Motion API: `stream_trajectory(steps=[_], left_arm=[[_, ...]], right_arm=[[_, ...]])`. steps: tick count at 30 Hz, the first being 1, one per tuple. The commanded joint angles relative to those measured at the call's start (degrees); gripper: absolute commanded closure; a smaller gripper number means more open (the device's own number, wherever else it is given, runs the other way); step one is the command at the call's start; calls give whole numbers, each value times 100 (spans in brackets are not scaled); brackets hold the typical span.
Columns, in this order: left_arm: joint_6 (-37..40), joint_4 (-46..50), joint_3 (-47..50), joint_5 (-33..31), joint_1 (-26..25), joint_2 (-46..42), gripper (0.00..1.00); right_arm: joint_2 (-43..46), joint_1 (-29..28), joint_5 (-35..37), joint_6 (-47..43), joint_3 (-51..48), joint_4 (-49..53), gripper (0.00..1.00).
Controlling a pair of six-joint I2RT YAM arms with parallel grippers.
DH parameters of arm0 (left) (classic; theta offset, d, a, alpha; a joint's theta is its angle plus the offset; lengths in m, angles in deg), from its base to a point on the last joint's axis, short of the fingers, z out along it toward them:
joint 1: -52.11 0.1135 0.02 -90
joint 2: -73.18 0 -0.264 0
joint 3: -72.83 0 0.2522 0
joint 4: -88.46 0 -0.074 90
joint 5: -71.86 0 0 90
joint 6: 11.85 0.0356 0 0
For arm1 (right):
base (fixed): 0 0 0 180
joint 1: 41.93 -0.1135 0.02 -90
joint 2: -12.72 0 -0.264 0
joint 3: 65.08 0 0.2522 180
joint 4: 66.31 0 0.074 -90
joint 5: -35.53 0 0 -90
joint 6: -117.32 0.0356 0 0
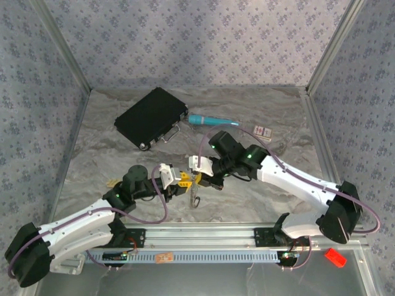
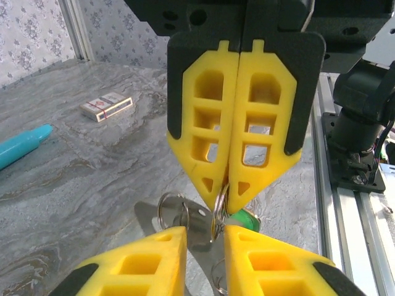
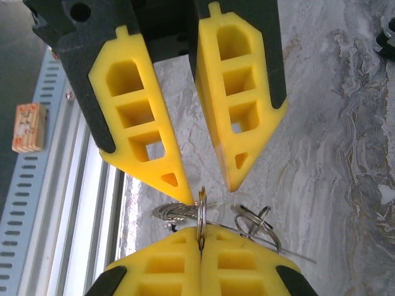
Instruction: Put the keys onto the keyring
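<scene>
Keyring [image 3: 201,209] clamped in closed right pincer [image 3: 200,232], left pincer [image 3: 210,191] parted, tips flanking it

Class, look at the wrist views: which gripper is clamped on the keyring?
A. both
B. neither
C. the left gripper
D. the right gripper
D: the right gripper has its fingers pressed together on the keyring, while the left gripper has its fingers apart.
</scene>
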Motion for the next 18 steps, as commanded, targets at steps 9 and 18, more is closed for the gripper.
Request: stream_trajectory(steps=[9,18], left_arm=[[120,-74,-293,349,-16,155,89],[71,-424,-147,429,-13,142,100]], right_arm=[[-286,-302,520,-372,679,543,100],[335,172,-250,236,-187,-342,72]])
